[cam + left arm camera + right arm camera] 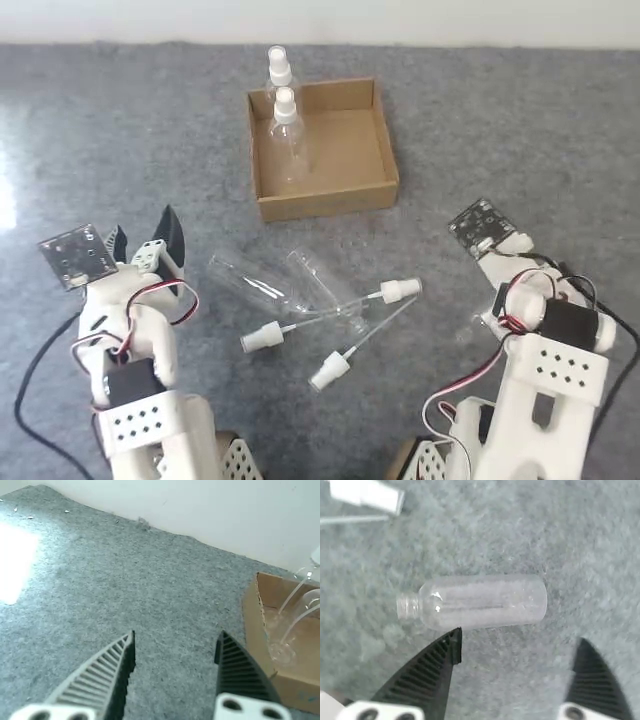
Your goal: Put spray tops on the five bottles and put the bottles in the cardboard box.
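The cardboard box [330, 197] sits at the middle back of the table. Two capped bottles [289, 135] stand in its back-left corner; the left wrist view shows them as bottles [299, 614] inside the box wall [256, 611]. Two clear uncapped bottles [252, 284] [322, 281] lie in front of the box, with three white spray tops [400, 291] [262, 338] [330, 372] around them. My right gripper [520, 639] is open, close over a third uncapped bottle [480, 602] lying on its side. My left gripper [176, 636] [143, 226] is open and holds nothing, at front left.
Grey carpet-like cloth [480, 120] covers the table, with a pale wall [210, 510] behind it. A spray top [367, 494] with its tube lies close to the right arm's bottle. The right arm [545, 345] stands at front right.
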### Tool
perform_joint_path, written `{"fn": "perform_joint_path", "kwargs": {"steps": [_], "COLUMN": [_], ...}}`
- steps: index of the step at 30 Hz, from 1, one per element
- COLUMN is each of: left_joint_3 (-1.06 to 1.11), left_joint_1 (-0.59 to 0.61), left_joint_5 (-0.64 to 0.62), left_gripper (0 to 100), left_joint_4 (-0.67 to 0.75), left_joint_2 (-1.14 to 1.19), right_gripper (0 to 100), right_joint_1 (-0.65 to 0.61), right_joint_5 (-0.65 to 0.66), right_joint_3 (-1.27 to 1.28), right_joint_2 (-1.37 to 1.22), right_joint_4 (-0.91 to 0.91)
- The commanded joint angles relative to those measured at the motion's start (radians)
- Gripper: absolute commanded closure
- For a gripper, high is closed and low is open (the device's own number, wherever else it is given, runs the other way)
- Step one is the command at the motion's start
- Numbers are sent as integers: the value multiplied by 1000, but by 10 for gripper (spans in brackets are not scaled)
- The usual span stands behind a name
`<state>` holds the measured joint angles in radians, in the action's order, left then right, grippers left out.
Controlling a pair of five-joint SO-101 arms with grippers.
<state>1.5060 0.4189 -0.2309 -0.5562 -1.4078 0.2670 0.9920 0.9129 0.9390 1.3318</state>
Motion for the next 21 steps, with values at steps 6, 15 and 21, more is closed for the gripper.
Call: {"fn": "perform_joint_path", "kwargs": {"steps": [6,15,21], "left_joint_3": [-15,-13,-12], "left_joint_1": [3,3,2], "left_joint_5": [9,9,9], "left_gripper": [761,761,761], "left_joint_4": [26,26,34], "left_joint_2": [3,3,3], "right_gripper": [623,623,623], "right_joint_1": [-7,-12,-68], "right_joint_5": [310,502,508], "right_joint_3": [-64,5,58], "right_joint_2": [25,24,24], "right_joint_4": [10,8,8]}}
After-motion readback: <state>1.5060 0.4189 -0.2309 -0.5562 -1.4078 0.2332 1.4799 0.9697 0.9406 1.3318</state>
